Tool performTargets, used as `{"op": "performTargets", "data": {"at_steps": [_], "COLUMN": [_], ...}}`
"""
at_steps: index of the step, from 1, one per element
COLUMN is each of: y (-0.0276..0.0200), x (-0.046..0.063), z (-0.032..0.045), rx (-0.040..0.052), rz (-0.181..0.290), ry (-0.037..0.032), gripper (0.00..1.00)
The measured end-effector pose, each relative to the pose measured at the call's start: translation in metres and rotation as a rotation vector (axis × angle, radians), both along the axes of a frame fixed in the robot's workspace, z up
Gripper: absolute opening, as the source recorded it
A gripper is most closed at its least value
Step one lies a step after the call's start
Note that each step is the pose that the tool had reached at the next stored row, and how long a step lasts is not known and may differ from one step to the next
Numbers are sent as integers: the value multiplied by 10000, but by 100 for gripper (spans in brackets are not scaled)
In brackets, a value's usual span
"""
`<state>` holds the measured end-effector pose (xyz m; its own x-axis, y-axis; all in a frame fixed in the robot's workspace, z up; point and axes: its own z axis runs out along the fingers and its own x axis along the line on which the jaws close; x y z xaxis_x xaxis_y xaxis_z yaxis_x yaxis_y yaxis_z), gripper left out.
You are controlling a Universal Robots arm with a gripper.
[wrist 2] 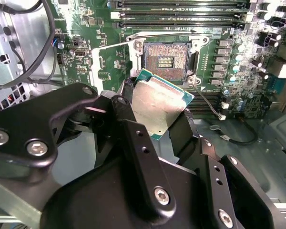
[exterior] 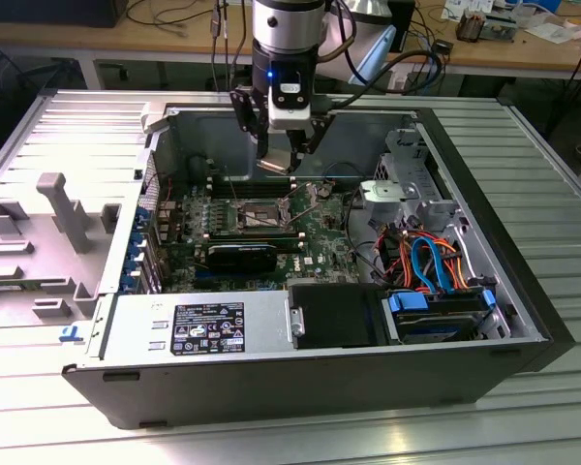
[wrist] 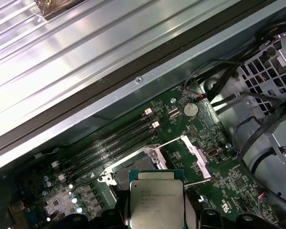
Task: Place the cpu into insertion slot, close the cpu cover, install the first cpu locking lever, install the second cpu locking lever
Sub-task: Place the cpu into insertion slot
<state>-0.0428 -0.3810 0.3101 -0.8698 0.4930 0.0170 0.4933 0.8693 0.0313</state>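
My gripper (exterior: 287,155) pinched the cpu (wrist 2: 159,102) by opposite edges | cpu hung tilted above the slot (wrist 2: 166,59), apart from it | cover (wrist: 196,154) stood open beside the slot

The arm (exterior: 289,29) has a silver wrist with black bands, a blue light (exterior: 259,74) and looping black cables (exterior: 341,39). The end effector (wrist 2: 157,107) is matte black, its jointed links fastened with silver screws (wrist 2: 162,195).

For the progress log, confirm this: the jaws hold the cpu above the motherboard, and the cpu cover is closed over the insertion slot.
Wrong: the cpu cover stands open, the insertion slot bare, as both wrist views show. The jaws do hold the cpu above the motherboard.
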Motion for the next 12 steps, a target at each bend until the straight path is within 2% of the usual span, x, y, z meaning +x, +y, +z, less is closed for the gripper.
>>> {"op": "performTargets", "data": {"at_steps": [12], "y": [0], "x": [0], "z": [-5], "rx": [0], "rz": [-480], "ry": [0], "gripper": [54]}}
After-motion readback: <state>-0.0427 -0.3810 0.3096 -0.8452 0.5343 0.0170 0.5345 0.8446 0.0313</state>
